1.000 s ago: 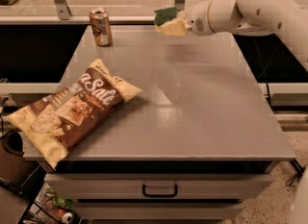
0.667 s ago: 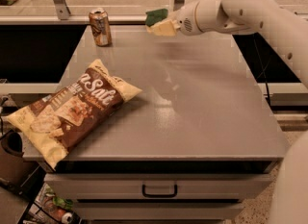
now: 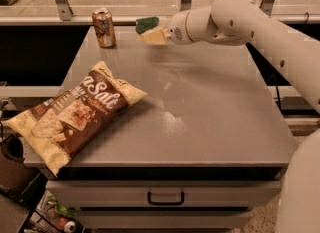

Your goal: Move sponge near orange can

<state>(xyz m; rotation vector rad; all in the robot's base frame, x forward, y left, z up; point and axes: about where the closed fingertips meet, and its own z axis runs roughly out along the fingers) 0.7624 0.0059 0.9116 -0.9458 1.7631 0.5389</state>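
Across mid-frame the grey tabletop (image 3: 210,112) is spread, a snack bag (image 3: 75,114) laid at lower left. At upper centre the end effector (image 3: 161,33) is held aloft right of the orange can (image 3: 104,28), clamped on the sponge (image 3: 149,29), presumably so it can be lowered alongside.
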